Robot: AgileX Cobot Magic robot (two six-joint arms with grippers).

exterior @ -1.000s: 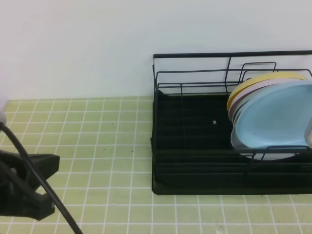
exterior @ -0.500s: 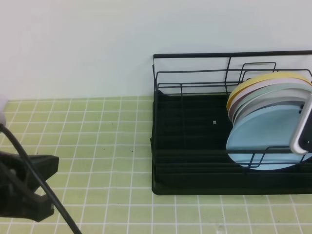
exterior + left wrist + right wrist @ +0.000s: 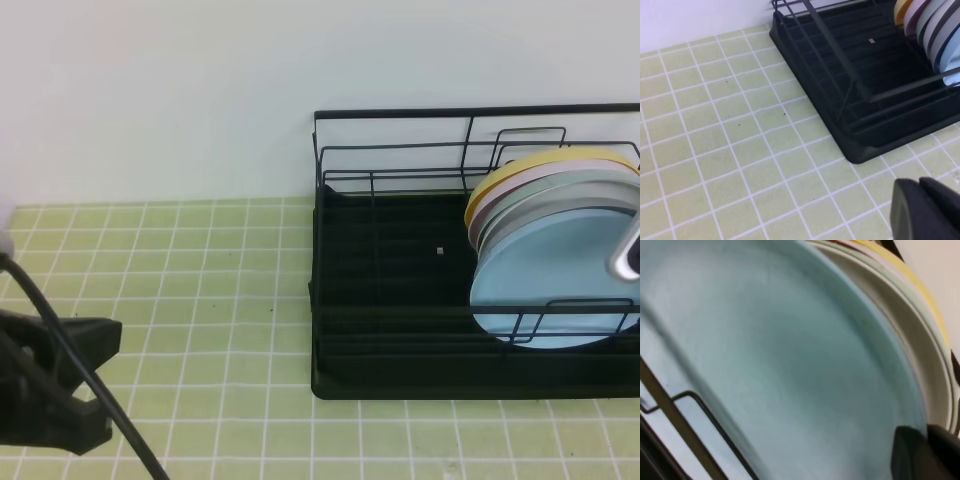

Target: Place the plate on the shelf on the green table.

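- The light-blue plate (image 3: 545,285) stands on edge at the right end of the rack (image 3: 400,300), leaning back against the other plates.
- Just behind it stand a pale grey-white plate (image 3: 560,190) and, farthest back, a yellow plate (image 3: 540,160); a pinkish rim shows between them at the left edge of the stack.
- The blue plate's lower edge sits behind the rack's near wire rail, down in the black tray base.
- The rack sits on the green tiled table (image 3: 200,280), on the right side, its back close to the white wall (image 3: 200,90).
- The right gripper (image 3: 628,255) shows only as a silvery piece at the right edge, in front of the blue plate's right side; I cannot tell how its fingers stand.
- The left gripper (image 3: 60,385) hangs low over the near-left tiles, well apart from the rack; its finger gap cannot be told either.
- A black cable (image 3: 70,365) runs across it.
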